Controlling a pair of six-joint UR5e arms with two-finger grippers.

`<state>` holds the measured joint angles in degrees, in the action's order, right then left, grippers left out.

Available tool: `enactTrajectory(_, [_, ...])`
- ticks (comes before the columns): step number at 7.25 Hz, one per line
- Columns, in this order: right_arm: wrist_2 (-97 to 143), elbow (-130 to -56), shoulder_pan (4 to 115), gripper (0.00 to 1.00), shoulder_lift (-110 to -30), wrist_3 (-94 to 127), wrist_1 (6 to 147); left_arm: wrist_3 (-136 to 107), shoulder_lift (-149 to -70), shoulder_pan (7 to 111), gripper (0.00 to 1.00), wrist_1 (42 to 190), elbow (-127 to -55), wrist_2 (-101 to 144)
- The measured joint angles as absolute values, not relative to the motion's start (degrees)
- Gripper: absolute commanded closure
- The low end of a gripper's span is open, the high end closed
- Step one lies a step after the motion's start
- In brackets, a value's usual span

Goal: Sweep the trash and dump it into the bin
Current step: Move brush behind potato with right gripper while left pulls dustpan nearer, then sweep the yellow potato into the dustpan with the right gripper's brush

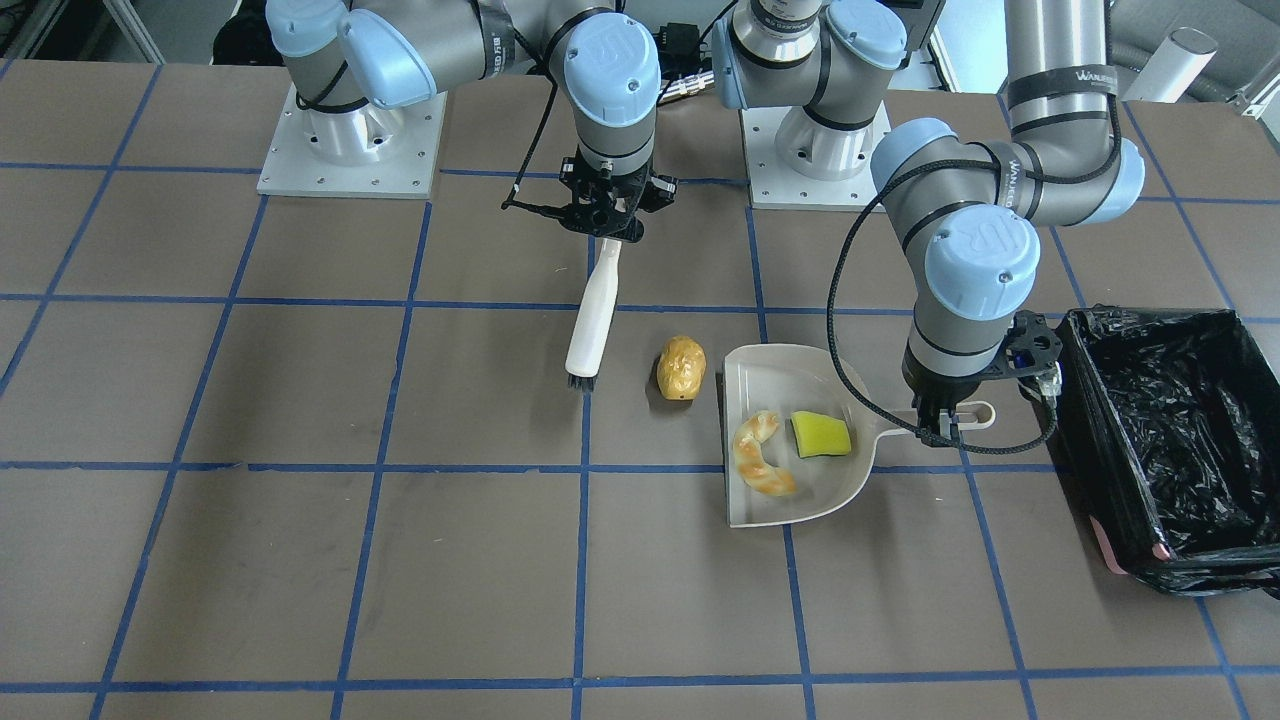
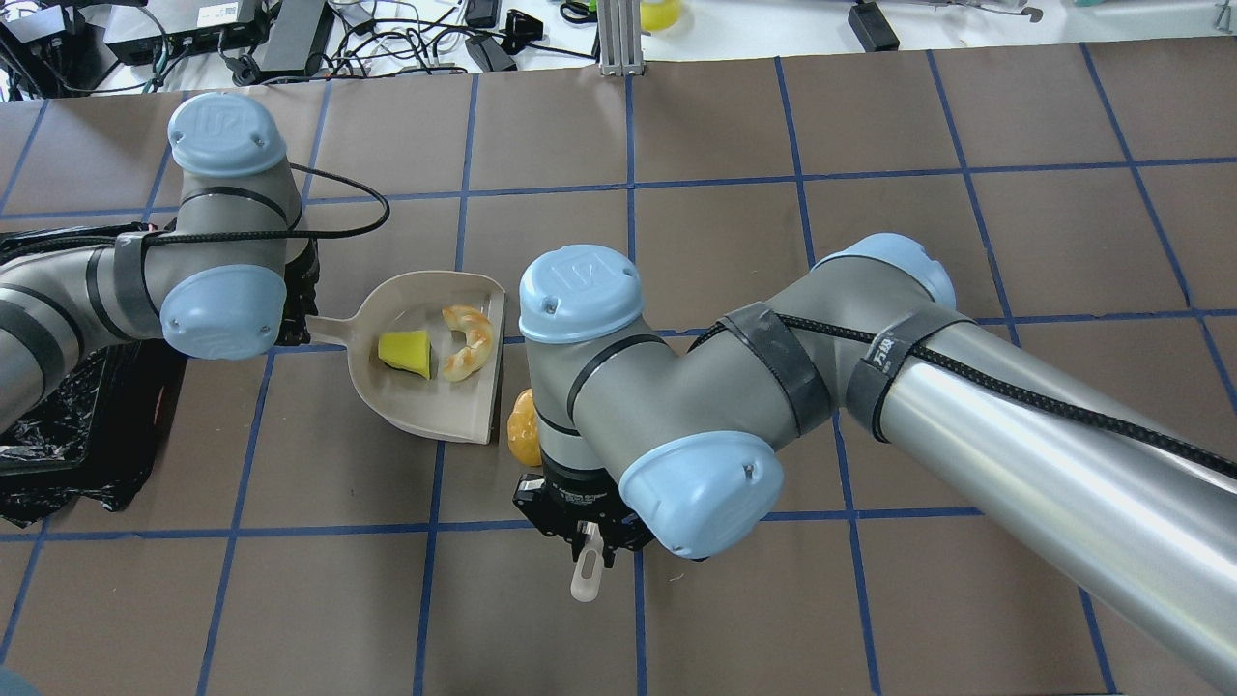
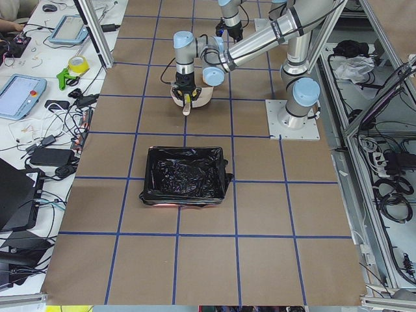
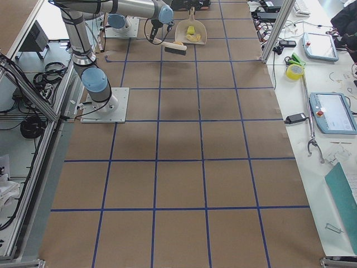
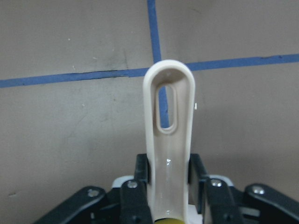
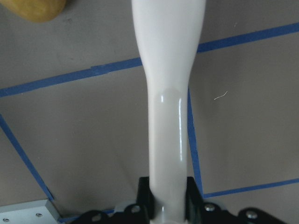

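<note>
The croissant [image 1: 762, 455] and the yellow sponge wedge [image 1: 821, 435] lie inside the beige dustpan [image 1: 790, 385]. The tan-brown lump [image 1: 681, 367] sits on the table just outside the pan's open edge, between the pan and the brush bristles [image 1: 579, 381]. My left gripper [image 1: 940, 425] is shut on the dustpan handle [image 5: 168, 116], the pan held up off the table. My right gripper [image 1: 612, 225] is shut on the white brush handle [image 6: 168, 93]. The lump shows at the top left of the right wrist view [image 6: 39, 9]. The black-lined bin [image 1: 1180, 430] stands beside the left gripper.
The bin's pink rim [image 1: 1108, 545] shows at its near corner. Both arm bases [image 1: 350, 150] stand at the robot side of the table. Brown mat with blue tape lines [image 1: 400, 560] extends around the pan. Cables and devices lie beyond the table's far edge [image 2: 387, 29].
</note>
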<state>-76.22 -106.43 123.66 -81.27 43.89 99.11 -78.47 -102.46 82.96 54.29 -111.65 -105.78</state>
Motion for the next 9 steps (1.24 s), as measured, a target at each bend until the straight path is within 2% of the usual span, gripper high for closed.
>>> enactTrajectory(4, [-73.4, -106.4, 125.1, 0.91, -80.0, 45.4, 100.0, -75.2, -100.1, 83.4, 1.0, 41.4, -119.2, -105.5])
enactTrajectory(9, [-72.0, -105.4, 127.3, 0.91, -74.1, 46.2, 107.6, -75.0, -100.0, 83.4, 1.0, 40.0, -121.4, -105.5])
